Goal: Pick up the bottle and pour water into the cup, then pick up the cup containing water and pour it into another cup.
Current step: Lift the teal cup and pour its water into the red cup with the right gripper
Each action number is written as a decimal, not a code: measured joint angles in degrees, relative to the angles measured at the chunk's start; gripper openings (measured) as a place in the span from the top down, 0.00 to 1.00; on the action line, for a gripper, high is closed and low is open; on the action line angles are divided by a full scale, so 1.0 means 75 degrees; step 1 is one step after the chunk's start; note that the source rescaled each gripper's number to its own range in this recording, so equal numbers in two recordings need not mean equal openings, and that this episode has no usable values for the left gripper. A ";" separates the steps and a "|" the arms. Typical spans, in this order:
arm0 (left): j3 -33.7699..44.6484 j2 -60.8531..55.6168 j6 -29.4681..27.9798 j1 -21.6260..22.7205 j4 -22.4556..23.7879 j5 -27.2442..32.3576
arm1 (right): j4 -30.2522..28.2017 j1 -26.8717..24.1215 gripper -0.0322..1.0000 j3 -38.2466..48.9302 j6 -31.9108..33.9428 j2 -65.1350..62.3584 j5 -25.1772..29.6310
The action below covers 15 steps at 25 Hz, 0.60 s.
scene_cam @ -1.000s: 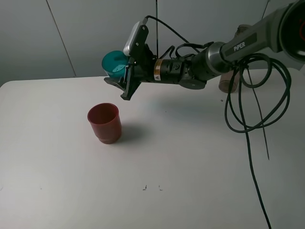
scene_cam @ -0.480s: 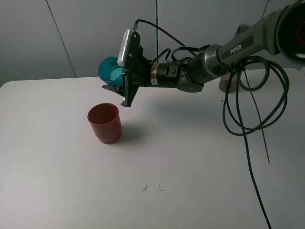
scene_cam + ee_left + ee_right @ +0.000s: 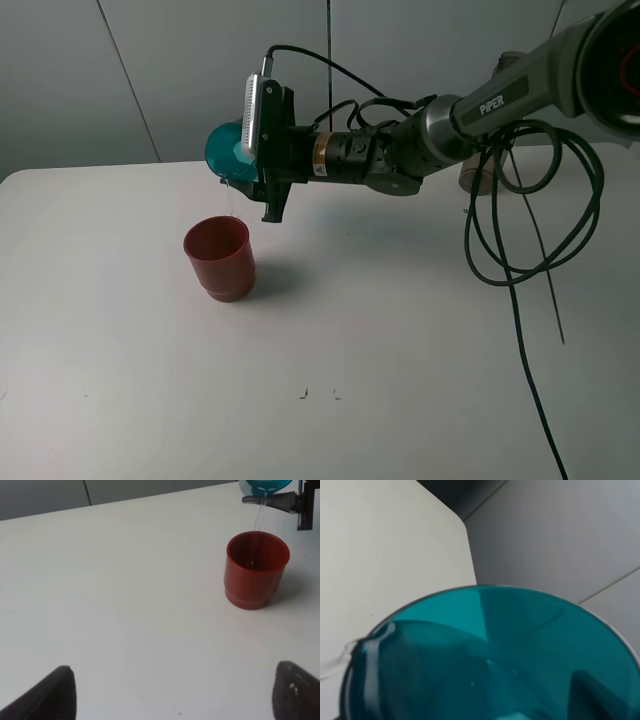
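Note:
My right gripper [image 3: 238, 162] is shut on the teal cup [image 3: 223, 148] and holds it tipped on its side above the dark red cup [image 3: 220, 257]. A thin stream of water [image 3: 258, 517] falls from the teal rim into the red cup [image 3: 256, 570], which stands upright on the table. In the right wrist view the teal cup [image 3: 485, 655] fills the lower half of the frame, with water gathered at its lower lip. The bottle [image 3: 478, 175] stands at the back right, partly hidden behind the arm and cables. My left gripper [image 3: 177, 700] is open and empty, low over the table and well short of the red cup.
Black cables [image 3: 520, 240] loop down from the right arm over the right side of the white table [image 3: 380, 330]. The table's back edge meets a grey wall just behind the cups.
The right wrist has rolled further and shifted slightly left, tipping the teal cup more steeply. Water now streams from it into the red cup.

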 joint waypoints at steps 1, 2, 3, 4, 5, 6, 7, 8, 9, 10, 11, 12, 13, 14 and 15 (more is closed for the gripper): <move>0.0000 0.0000 0.0000 0.0000 0.0000 0.0000 | 0.0032 0.0000 0.93 0.0000 -0.0146 0.0000 0.0000; 0.0000 0.0000 0.0000 0.0000 0.0013 0.0000 | 0.0033 0.0000 0.93 0.0000 -0.0289 0.0000 0.0000; 0.0000 0.0000 0.0000 0.0000 0.0030 0.0000 | 0.0046 0.0000 0.93 0.0000 -0.0410 0.0000 0.0000; 0.0000 0.0000 0.0000 0.0000 0.0065 0.0000 | 0.0041 0.0000 0.93 0.0000 -0.0488 0.0000 0.0000; 0.0000 0.0000 0.0000 0.0000 0.0080 0.0000 | 0.0041 0.0006 0.93 0.0000 -0.0608 0.0000 0.0000; 0.0000 0.0000 0.0000 0.0000 0.0099 0.0000 | 0.0041 0.0033 0.93 0.0000 -0.0706 0.0000 0.0000; 0.0000 0.0000 0.0000 0.0000 0.0115 0.0000 | 0.0041 0.0051 0.93 0.0000 -0.0813 0.0000 0.0000; 0.0000 0.0000 0.0000 0.0000 0.0127 0.0000 | 0.0041 0.0085 0.93 0.0000 -0.0868 0.0000 0.0000; 0.0000 0.0000 0.0000 0.0000 0.0148 0.0000 | 0.0041 0.0116 0.93 0.0000 -0.0944 0.0000 0.0000; 0.0000 0.0000 0.0000 0.0000 0.0167 0.0000 | 0.0051 0.0150 0.93 0.0000 -0.1001 0.0000 0.0000; 0.0000 0.0000 0.0000 0.0000 0.0186 0.0000 | 0.0051 0.0168 0.93 0.0000 -0.1059 0.0000 -0.0016; 0.0000 0.0000 0.0000 0.0000 0.0219 0.0000 | 0.0051 0.0169 0.93 0.0000 -0.1140 0.0000 -0.0017; 0.0000 0.0000 0.0000 0.0000 0.0261 0.0000 | 0.0051 0.0180 0.93 0.0000 -0.1214 0.0000 -0.0017; 0.0000 0.0000 0.0000 0.0000 0.0295 0.0000 | 0.0051 0.0194 0.93 0.0000 -0.1301 0.0000 -0.0017; 0.0000 0.0000 0.0000 0.0000 0.0315 0.0000 | 0.0074 0.0187 0.93 0.0000 -0.1373 0.0000 -0.0017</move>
